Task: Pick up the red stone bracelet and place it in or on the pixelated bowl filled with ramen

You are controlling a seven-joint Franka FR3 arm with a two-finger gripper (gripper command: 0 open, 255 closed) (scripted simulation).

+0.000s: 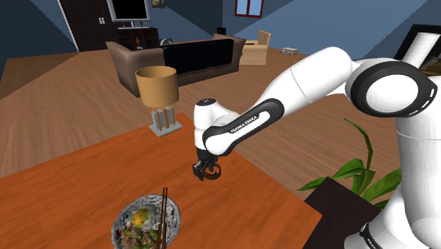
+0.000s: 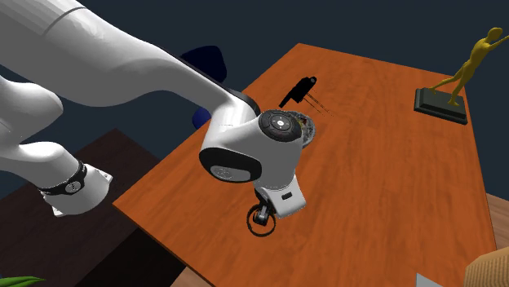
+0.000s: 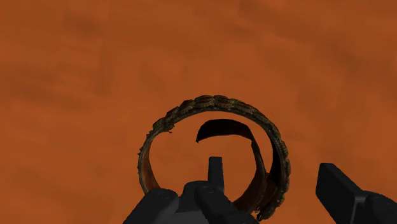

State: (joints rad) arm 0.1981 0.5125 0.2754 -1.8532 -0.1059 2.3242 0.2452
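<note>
The black gripper (image 3: 273,186) stood open astride the rim of the dark brownish beaded bracelet (image 3: 210,105), partly hiding it. At its seven o'clock in the shoulder view, the speckled ramen bowl (image 1: 119,219) lay cut off.

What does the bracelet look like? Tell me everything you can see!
The bracelet is a dark, bumpy ring, brownish-olive outside and reddish inside. It lies flat on the orange-brown table. The open claw hangs right over it, one side of the ring between its fingers, neither visibly pressing it.
</note>
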